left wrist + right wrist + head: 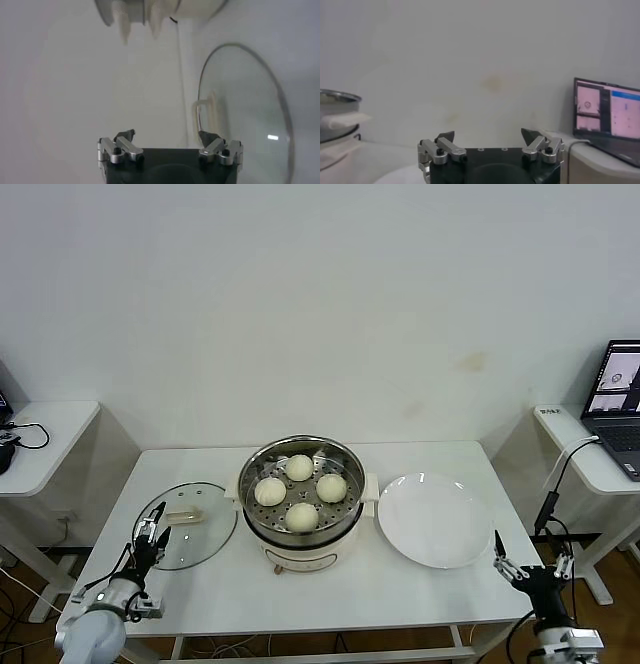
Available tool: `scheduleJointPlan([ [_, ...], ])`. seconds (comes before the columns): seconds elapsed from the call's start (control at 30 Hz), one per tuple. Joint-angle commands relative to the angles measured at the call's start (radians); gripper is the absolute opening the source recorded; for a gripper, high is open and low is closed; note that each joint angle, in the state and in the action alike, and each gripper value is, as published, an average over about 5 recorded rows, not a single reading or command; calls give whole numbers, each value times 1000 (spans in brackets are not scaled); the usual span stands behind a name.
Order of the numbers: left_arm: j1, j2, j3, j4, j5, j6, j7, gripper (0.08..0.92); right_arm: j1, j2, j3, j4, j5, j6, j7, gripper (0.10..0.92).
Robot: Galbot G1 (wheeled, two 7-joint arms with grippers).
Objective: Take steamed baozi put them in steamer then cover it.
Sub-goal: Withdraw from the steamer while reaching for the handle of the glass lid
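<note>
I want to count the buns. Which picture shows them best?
The head view: all four buns sit in plain sight inside the steamer. Both wrist views show only part of the steamer, no buns.

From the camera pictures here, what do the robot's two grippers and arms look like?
Both the left gripper and the right gripper have black bodies with silver metal links fixed by dark screws, and dark pointed jaws. The left arm is light grey near the wrist. Thin dark cables hang near both.
</note>
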Motion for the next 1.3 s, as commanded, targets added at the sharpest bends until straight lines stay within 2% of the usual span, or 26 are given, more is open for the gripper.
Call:
scheduleJointPlan([
  [0.03, -157, 3, 58, 184, 63, -9, -4, 823, -28, 17, 21, -13, -5, 7, -5, 823],
  [1.3, -339, -48, 117, 341, 79, -1, 4, 823, -52, 48, 21, -33, -19, 26, -21, 823],
])
